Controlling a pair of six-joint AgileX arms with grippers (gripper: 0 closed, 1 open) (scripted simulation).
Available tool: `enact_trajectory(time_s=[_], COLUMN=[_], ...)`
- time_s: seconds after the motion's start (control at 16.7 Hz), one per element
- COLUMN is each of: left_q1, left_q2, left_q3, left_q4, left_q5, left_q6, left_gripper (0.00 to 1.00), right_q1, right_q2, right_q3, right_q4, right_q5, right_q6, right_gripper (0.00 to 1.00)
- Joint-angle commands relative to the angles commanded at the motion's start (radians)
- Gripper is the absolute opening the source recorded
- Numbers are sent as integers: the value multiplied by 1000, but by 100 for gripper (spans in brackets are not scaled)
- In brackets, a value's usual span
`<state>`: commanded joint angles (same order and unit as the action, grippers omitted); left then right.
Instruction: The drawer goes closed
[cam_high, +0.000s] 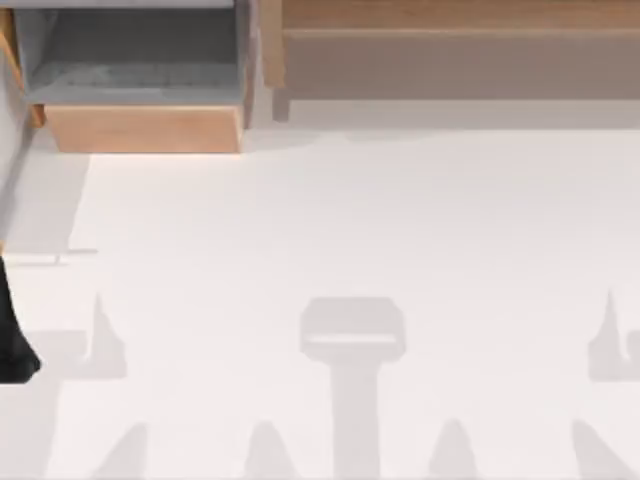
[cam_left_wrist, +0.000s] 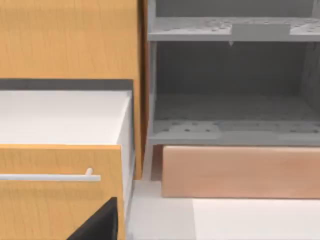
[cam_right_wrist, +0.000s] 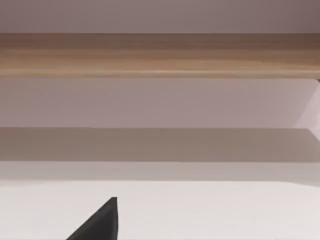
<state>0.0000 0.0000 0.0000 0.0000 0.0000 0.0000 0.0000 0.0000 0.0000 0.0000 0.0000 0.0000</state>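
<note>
From above, the open drawer (cam_high: 140, 85) is almost wholly out of view at the left edge of the white bench (cam_high: 350, 230); to the right of it, at the back, stands a grey shelf unit on a light tan wooden base. Just to its right runs a long wooden shelf (cam_high: 460, 50) with a brown-grey recess. A dark part of the left arm (cam_high: 12, 330) shows at the left edge of the bench, close in front of the drawer.

In the left wrist view, the grey shelf unit stands on its pale wooden base. Beside it stands an orange-toned cabinet (cam_left_wrist: 65, 40) with the open drawer, its front bearing a pale bar handle (cam_left_wrist: 50, 176). One dark fingertip (cam_left_wrist: 97, 225) of the left pincer shows; whether the pincer is apart or together I cannot tell.

In the right wrist view, the shelf (cam_right_wrist: 160, 55) spans the scene, and one dark fingertip (cam_right_wrist: 100, 222) of the right pincer hangs over the bench; its state I cannot tell.
</note>
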Motion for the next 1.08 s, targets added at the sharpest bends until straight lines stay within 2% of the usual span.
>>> enact_trajectory(time_s=[0.18,0.3,0.48,0.84,1.08], left_q1=[-14,-69,-221,-591,-767], left_q2=[14,69,231,682,886], left_q3=[9,43,124,313,407], left_q4=[11,51,148,373,485], left_q5=[-14,-70,-220,-587,-760], left_q6=[1,4,7,13,18], left_gripper=[100,100,100,100,100], right_q1=[0,0,0,0,0], right_q2=[0,0,0,0,0], right_q3=[0,0,0,0,0], right_q4=[0,0,0,0,0], right_q5=[0,0,0,0,0], right_q6=[0,0,0,0,0], right_gripper=[100,100,100,100,100])
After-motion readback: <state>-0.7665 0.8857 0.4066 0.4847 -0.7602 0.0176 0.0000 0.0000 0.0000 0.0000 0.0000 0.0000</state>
